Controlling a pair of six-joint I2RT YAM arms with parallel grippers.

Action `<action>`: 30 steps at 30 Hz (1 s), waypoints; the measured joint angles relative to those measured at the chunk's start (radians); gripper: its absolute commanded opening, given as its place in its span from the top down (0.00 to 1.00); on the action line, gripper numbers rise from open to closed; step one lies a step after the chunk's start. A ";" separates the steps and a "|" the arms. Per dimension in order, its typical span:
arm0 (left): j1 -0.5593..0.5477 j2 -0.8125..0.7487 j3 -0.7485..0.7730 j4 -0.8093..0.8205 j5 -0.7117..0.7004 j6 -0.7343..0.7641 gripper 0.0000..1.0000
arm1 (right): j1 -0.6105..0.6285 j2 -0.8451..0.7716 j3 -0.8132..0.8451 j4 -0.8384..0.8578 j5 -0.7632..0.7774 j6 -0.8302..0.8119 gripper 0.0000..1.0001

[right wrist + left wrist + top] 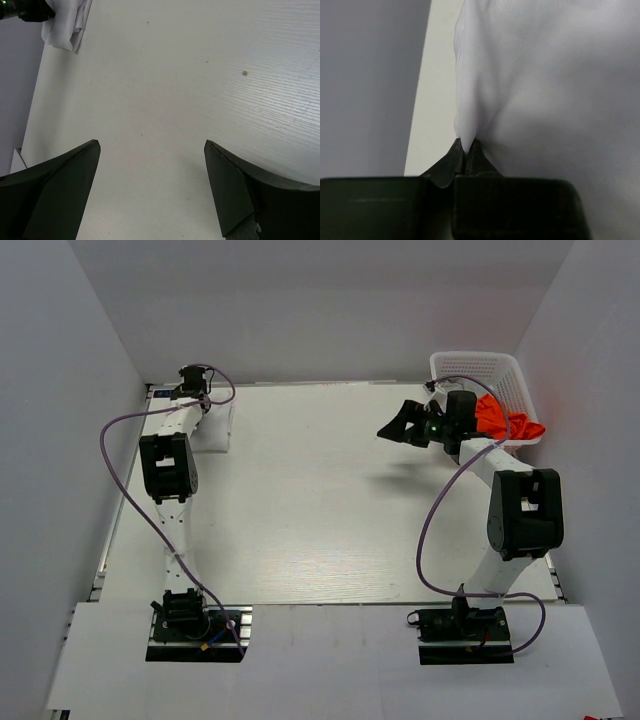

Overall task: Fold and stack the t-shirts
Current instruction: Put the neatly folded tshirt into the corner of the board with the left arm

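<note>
My left gripper (466,146) is shut on a pinched edge of the white t-shirt (545,95). In the top view it (208,400) is at the far left corner of the table, with the white t-shirt (216,428) folded small beneath it. The right wrist view shows that shirt (65,27) hanging at its top left. My right gripper (395,426) is open and empty above the table, left of the basket; its fingers (65,190) stand wide apart over bare tabletop. The orange t-shirt (505,421) lies crumpled in the basket. The grey t-shirt is out of view.
The white lattice basket (478,365) stands at the far right corner against the walls. Grey walls close in the table (320,510) on the left, back and right. The right arm's cable loops over the table's right side.
</note>
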 measured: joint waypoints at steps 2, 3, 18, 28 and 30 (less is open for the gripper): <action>0.008 0.010 0.025 0.013 -0.002 0.020 1.00 | -0.005 0.000 0.000 0.000 0.003 -0.004 0.10; 0.011 0.018 0.039 0.022 -0.002 0.030 1.00 | -0.008 0.000 0.000 0.000 0.006 -0.006 0.10; 0.056 0.076 0.131 0.044 -0.003 0.029 0.62 | -0.010 -0.002 0.000 -0.033 0.060 -0.047 0.10; 0.067 0.036 0.150 -0.017 0.039 -0.043 0.00 | -0.009 -0.033 -0.002 -0.036 0.039 -0.071 0.10; 0.060 -0.015 0.132 -0.047 0.074 -0.078 0.00 | -0.009 -0.050 -0.010 -0.032 0.025 -0.071 0.10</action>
